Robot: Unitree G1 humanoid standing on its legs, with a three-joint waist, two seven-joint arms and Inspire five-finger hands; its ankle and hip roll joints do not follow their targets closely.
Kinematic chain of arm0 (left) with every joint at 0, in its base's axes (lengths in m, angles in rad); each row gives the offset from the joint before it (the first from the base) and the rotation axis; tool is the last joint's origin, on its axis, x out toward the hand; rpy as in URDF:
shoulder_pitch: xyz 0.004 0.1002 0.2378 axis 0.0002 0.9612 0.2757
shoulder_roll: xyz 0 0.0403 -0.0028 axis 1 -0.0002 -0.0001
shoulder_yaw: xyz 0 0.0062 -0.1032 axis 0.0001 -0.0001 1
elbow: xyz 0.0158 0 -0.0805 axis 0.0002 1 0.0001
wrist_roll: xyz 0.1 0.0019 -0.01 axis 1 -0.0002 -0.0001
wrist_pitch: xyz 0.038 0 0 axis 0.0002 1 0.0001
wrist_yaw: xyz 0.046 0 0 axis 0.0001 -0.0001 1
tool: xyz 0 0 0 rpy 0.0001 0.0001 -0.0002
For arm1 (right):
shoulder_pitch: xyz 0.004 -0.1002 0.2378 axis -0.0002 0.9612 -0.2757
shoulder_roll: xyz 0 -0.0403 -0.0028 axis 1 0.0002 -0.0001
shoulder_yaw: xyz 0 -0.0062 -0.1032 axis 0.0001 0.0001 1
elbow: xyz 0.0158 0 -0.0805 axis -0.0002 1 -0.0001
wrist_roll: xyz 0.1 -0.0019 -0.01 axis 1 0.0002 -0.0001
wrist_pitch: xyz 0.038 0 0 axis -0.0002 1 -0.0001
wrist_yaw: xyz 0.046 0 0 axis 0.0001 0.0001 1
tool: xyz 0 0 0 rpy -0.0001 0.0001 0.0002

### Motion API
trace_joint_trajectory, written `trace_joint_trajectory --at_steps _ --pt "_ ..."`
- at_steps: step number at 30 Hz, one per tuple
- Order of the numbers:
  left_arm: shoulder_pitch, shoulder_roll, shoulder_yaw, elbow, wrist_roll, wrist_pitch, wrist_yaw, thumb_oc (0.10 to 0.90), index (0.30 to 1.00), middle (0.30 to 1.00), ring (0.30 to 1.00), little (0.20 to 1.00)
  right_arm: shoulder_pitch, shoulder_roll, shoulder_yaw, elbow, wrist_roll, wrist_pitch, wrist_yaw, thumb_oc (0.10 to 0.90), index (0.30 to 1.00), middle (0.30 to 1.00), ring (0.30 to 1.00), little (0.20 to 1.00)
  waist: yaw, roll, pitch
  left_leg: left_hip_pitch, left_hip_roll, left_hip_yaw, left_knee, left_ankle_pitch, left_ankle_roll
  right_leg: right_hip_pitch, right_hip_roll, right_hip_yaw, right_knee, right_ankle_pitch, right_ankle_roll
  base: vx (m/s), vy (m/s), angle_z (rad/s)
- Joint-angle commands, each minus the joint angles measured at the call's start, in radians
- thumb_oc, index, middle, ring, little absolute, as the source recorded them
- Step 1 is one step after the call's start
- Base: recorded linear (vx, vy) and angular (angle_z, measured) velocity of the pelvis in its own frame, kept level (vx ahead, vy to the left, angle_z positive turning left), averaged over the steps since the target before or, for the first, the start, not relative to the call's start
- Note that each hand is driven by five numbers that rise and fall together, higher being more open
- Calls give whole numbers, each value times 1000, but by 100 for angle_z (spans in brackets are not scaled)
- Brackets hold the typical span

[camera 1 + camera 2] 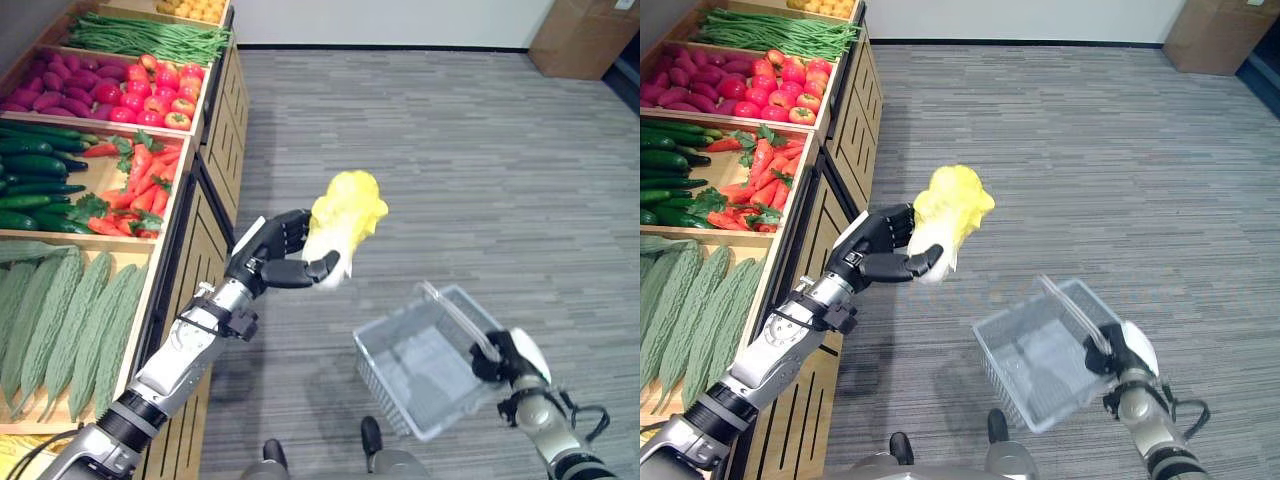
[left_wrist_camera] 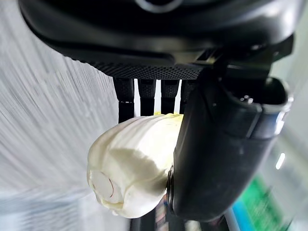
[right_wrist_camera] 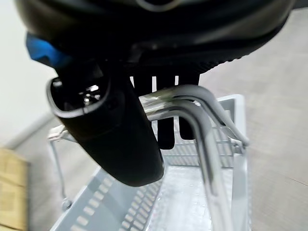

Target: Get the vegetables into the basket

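My left hand (image 1: 272,256) is shut on a yellow-white napa cabbage (image 1: 343,223), held in the air over the floor, up and left of the basket. Up close, the cabbage (image 2: 130,168) has its pale stem end toward the camera, with the thumb (image 2: 221,149) pressed against it. My right hand (image 1: 498,357) is shut on the metal handle (image 3: 192,110) of a clear plastic basket (image 1: 412,365), which hangs tilted at the lower right with nothing in it.
A wooden produce stand (image 1: 215,130) runs along the left. It holds bitter gourds (image 1: 60,320), cucumbers (image 1: 30,175), carrots, tomatoes (image 1: 150,95) and green beans (image 1: 150,38). A cardboard box (image 1: 585,35) stands at the far right on the grey floor.
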Motion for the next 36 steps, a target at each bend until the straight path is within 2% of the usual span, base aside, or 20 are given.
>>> trace_joint_trajectory --at_steps 1,6,11,13,18,25,36 --pt "-204 -20 -43 -15 110 -88 16 400 300 300 300 300 -129 -97 2 -109 8 -82 -66 400 300 300 300 300 14 -20 -88 -13 36 -38 0 19 -52 -19 -19 -49 37 -6 75 0 0 0" --pt "-274 -5 -115 20 234 -99 41 400 300 300 300 300 -201 -104 26 -171 17 -101 -79 400 300 300 300 300 13 -11 -94 -11 43 -37 0 21 -57 -10 -18 -59 30 -7 73 0 0 0" --pt "-306 -32 -159 79 332 -104 82 400 300 300 300 300 -270 -95 58 -171 16 -108 -99 400 300 300 300 300 14 -7 -95 -10 46 -38 0 20 -59 -7 -16 -63 29 -7 72 0 0 0" --pt "-324 -74 -177 154 472 -104 157 400 300 300 300 300 -311 -82 86 -169 18 -116 -111 400 300 300 300 300 17 -7 -97 -9 48 -35 0 21 -61 -4 -16 -65 25 -6 72 0 0 0" --pt "-323 -138 -194 256 627 -88 209 400 300 300 300 300 -341 -53 109 -209 25 -125 -124 400 300 300 300 300 15 -6 -102 -9 50 -32 0 21 -62 -1 -15 -68 23 -5 72 0 0 0" --pt "-359 -174 -226 383 867 -70 302 400 300 300 300 300 -350 -2 135 -304 76 -166 -125 400 300 300 300 300 7 -3 -104 -2 53 -18 0 17 -63 -3 -14 -61 20 -2 74 1 1 -1" --pt "-336 -186 -231 393 994 -48 361 400 300 300 300 300 -253 81 151 -486 259 -225 -53 400 300 300 300 300 -6 0 -104 13 55 7 0 12 -65 -10 -9 -40 25 -3 75 8 11 -6"
